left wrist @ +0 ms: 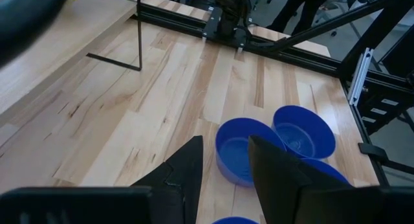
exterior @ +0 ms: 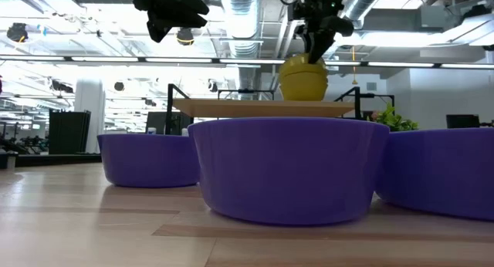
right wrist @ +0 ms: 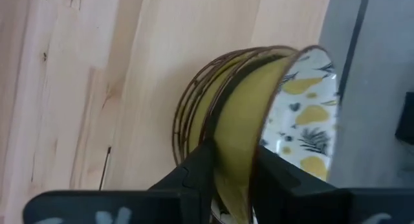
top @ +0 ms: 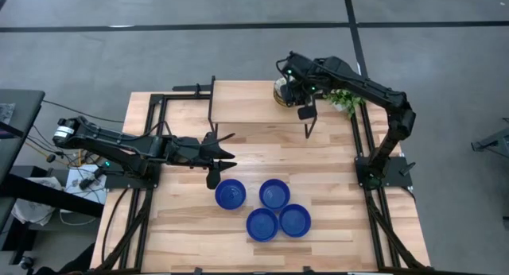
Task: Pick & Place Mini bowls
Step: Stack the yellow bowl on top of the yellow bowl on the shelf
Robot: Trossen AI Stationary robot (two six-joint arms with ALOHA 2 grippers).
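Four bowls (top: 231, 194) in glossy solid cobalt blue are seen on a table (top: 183, 235) of pale wood with light and darker planks. A stacked bowl (right wrist: 259, 114) is coloured yellow outside, brown at the rim, and white inside with a yellow and dark leaf pattern. Both arms (top: 135, 148) are finished in black.

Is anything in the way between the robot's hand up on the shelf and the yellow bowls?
No. The right gripper already has its fingers around the rim of the top yellow bowl in the stack on the raised shelf. Nothing visible sits between them.
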